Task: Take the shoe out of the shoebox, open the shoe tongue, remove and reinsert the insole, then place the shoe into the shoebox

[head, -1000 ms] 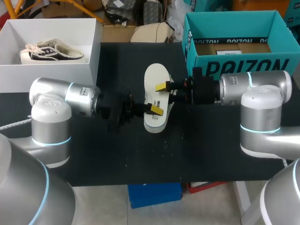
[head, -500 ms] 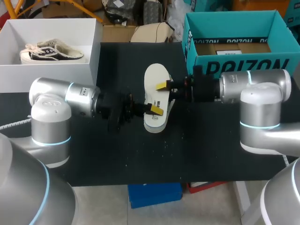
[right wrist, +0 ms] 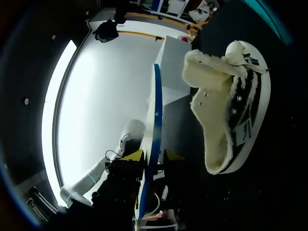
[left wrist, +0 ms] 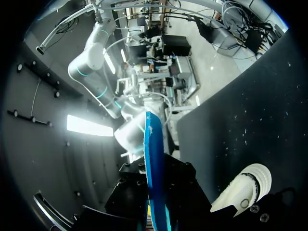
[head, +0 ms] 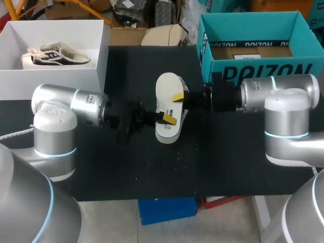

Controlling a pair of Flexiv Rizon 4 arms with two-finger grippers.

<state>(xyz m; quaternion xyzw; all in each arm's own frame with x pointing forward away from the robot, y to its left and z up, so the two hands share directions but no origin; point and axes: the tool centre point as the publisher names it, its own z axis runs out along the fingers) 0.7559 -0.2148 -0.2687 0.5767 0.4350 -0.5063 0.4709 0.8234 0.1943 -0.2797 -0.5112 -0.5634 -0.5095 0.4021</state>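
A thin insole (head: 168,87), white on top and blue underneath, is held level above the middle of the black table (head: 126,162). My left gripper (head: 166,118) is shut on its near end; the left wrist view shows the insole (left wrist: 153,163) edge-on between the dark fingers. My right gripper (head: 178,97) stands at the insole's far right edge. In the right wrist view its yellow tips (right wrist: 153,155) flank the insole (right wrist: 155,120) closely with a slight gap, so it is open. The fleece-lined shoe (right wrist: 226,110) lies on the table under the insole (head: 166,132) (left wrist: 245,185).
A white shoebox (head: 98,55) at the back left holds a second dark shoe (head: 55,55). A teal box (head: 253,71) stands at the back right, just behind my right arm.
My right gripper's fingers have narrowed around the insole's edge, and the right arm has shifted slightly to the right. The left arm and the shoe have stayed put.
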